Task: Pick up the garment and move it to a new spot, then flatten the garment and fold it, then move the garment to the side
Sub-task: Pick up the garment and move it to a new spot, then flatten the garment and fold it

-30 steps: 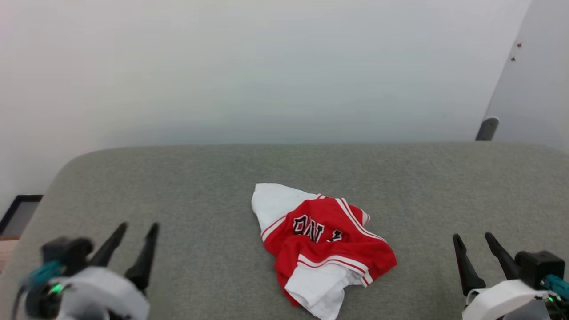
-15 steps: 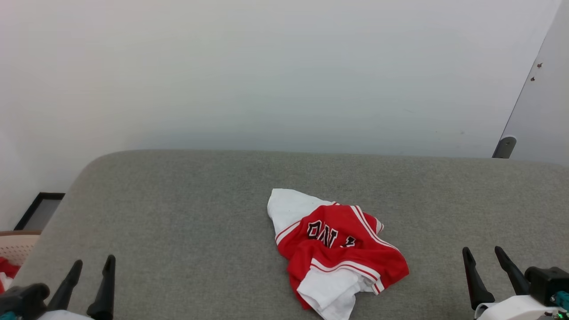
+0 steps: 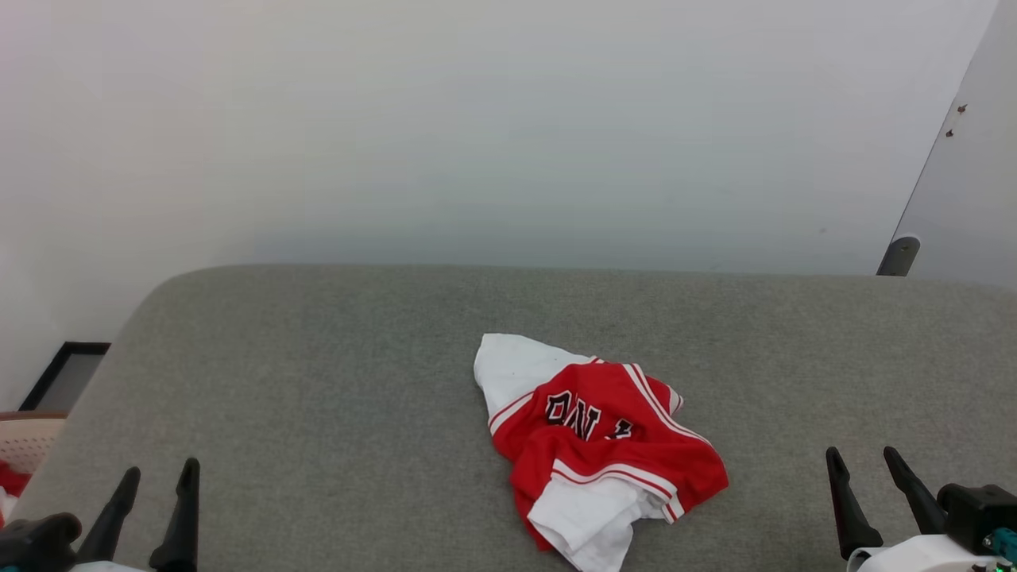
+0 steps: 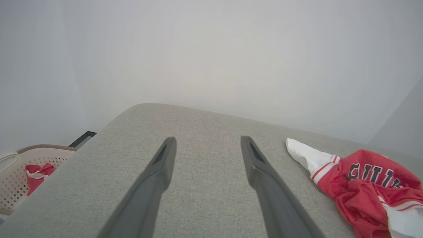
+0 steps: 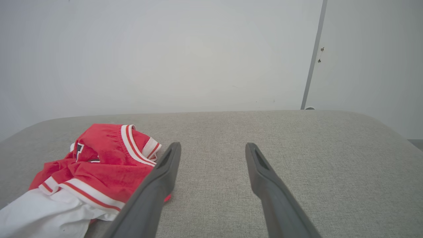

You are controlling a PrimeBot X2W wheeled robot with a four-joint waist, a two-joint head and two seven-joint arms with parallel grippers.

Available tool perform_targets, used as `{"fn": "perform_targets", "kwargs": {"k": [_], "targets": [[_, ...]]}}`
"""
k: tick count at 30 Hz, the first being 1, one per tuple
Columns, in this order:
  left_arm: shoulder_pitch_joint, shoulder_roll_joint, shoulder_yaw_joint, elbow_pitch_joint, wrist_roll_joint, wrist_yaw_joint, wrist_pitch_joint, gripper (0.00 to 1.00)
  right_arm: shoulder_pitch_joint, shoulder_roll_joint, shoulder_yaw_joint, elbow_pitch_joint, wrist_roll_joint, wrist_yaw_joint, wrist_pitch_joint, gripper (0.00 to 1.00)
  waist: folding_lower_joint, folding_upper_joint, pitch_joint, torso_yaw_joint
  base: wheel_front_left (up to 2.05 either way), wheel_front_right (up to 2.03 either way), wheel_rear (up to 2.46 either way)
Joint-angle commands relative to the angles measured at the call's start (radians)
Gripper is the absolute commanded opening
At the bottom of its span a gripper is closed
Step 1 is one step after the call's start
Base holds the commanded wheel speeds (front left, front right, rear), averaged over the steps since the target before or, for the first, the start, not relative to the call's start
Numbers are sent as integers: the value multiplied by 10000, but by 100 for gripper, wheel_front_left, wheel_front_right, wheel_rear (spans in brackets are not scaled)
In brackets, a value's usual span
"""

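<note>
Basket (image 4: 10, 188) holds red cloth (image 4: 38, 172); garment (image 3: 604, 445) lies on grey cushion (image 3: 318, 381).

Turned the head camera a little, sliding the garment (image 3: 604, 445) slightly right in frame without moving it. Drew the left gripper (image 3: 160, 467) down and back to the bottom-left corner, cutting off most of its wrist. Eased the right gripper (image 3: 860, 451) a touch lower. Brought a pale basket (image 3: 28, 441) into frame at far left

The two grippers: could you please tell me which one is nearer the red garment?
The right gripper: the garment lies a short way off it, while the left gripper sits far across the grey cushion.
</note>
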Motion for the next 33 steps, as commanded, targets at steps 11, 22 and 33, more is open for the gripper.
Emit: {"fn": "perform_targets", "kwargs": {"k": [11, 22, 33], "targets": [[-1173, 469, -425, -624, -33, -515, 1349, 100, -379, -41, 338, -184, -58, 1, 115, 100, 0, 0, 465, -590, 0, 0, 0], [-4225, 1062, -1578, -390, -34, -1640, 4197, 100, -1009, -85, 791, -364, -32, 1, 142, 100, 0, 0, 1547, -1707, 0, 0, 0], [-7662, 813, -2551, 1007, -612, -2099, 6749, 100, -1943, 79, 1027, -454, -23, 1, -241, 100, 0, 0, 3575, -2741, 0, 0, 0]]}}
